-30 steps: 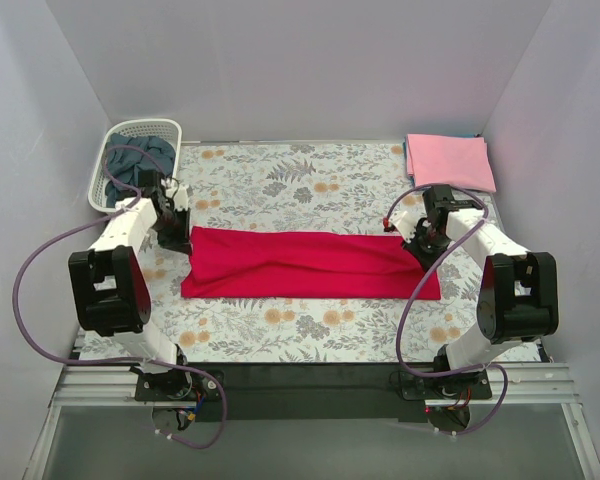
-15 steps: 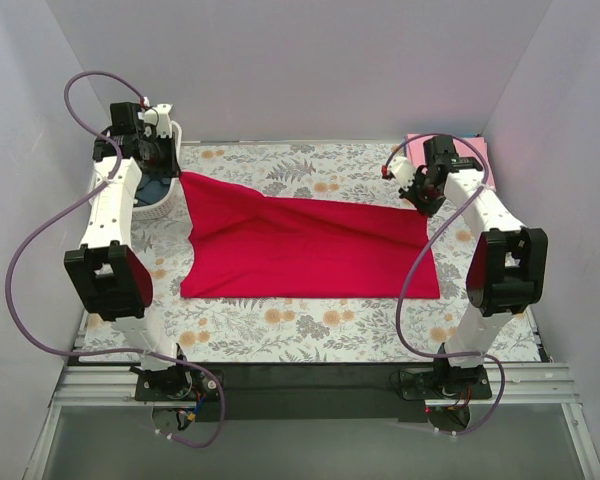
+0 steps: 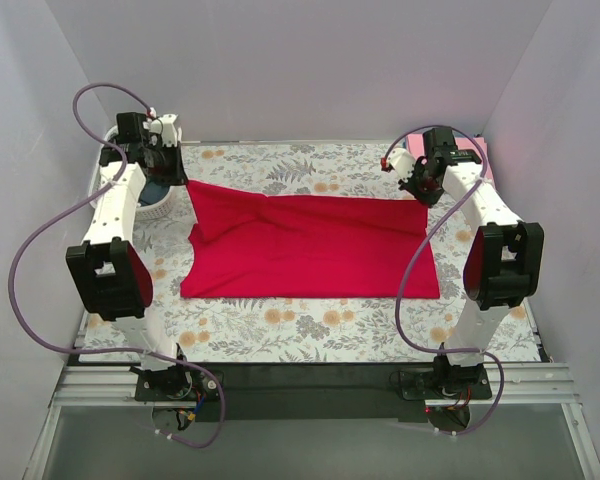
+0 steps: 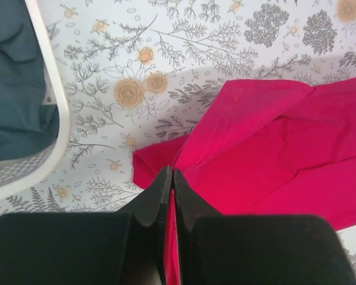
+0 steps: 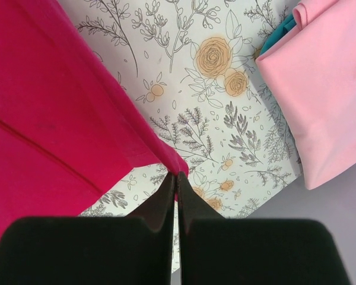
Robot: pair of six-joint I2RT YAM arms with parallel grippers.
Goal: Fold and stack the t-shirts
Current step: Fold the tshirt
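The red t-shirt is spread across the middle of the floral cloth, its far edge lifted at both corners. My left gripper is shut on its far left corner. My right gripper is shut on its far right corner. The pink t-shirt lies folded at the far right, mostly behind my right arm, and shows in the right wrist view. The slate-blue t-shirt lies in the white basket.
The white lattice basket stands at the far left, partly behind my left arm; its rim shows in the left wrist view. The floral grey cloth covers the table. A teal cloth edge peeks from under the pink shirt.
Both grippers lifted the red shirt's far edge up and away from the near edge, unfolding it from a narrow band into a wider sheet. Since half a second ago they have moved slightly.
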